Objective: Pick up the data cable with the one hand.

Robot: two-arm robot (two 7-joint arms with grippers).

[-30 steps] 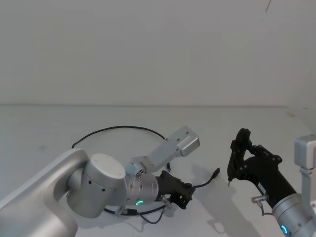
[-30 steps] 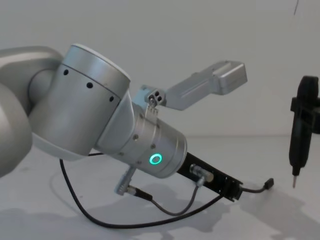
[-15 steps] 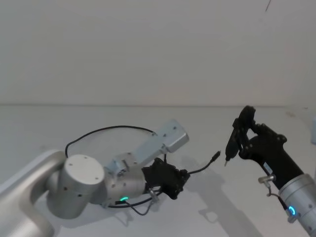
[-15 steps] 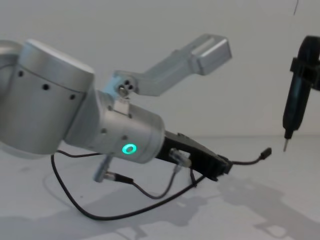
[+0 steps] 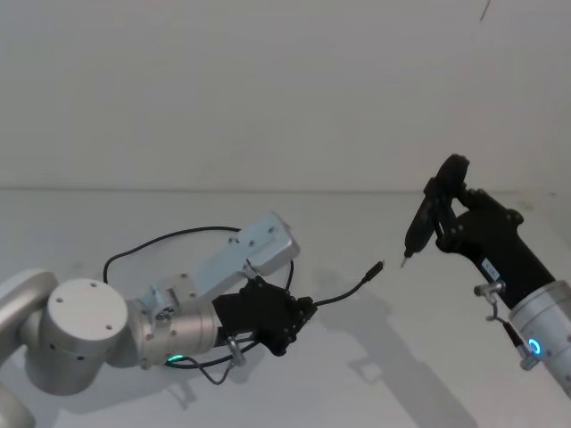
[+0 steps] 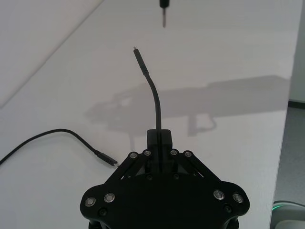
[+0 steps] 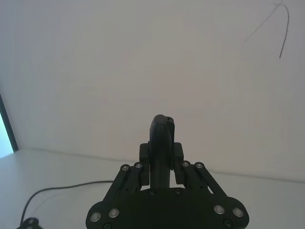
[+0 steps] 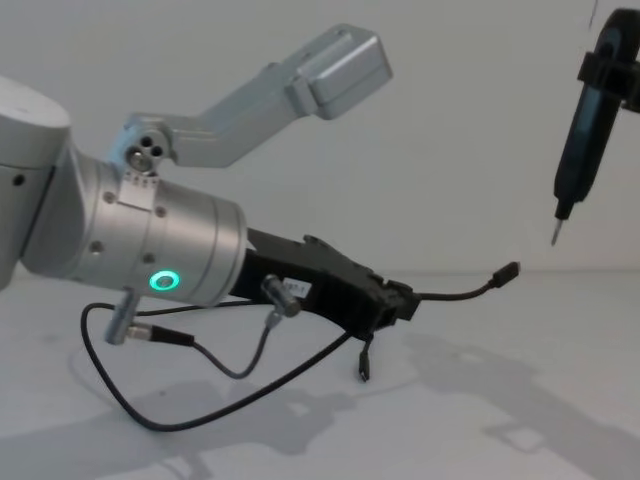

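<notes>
Nearest the front edge of the desk (image 5: 428, 383), toward its left corner, the left gripper (image 5: 297, 314) is seen raised clear of the surface, its fingers pressed together on the cable (image 5: 343, 292) a short way back from one plug (image 5: 378, 266). That short free length juts forward in a gentle upward curve, so over a small span the cable can be judged stiff enough to carry its own weight. Over its full run it is soft and limp: behind the grip it sags to the desk, and its other plug (image 8: 365, 370) is found just beneath the gripper, though whether it rests on the desk cannot be told. A grey lead (image 8: 215, 362) belonging to the arm is looped beside the wrist and should not be mistaken for the cable. Farther back, the rest of the cable is laid in a wide loop (image 5: 178, 235) toward the middle of the desk. The cable is judged light, thin and smooth, so it could slide between flat fingers. A hold close behind a plug, as taken here, is judged best, since the thicker plug would stop the cable from being pulled through. Beyond, over the right side, the right gripper (image 5: 442, 218) is held high, clamped on a slim pointed tool (image 5: 419, 234) aimed down toward the free plug but well apart from it.
</notes>
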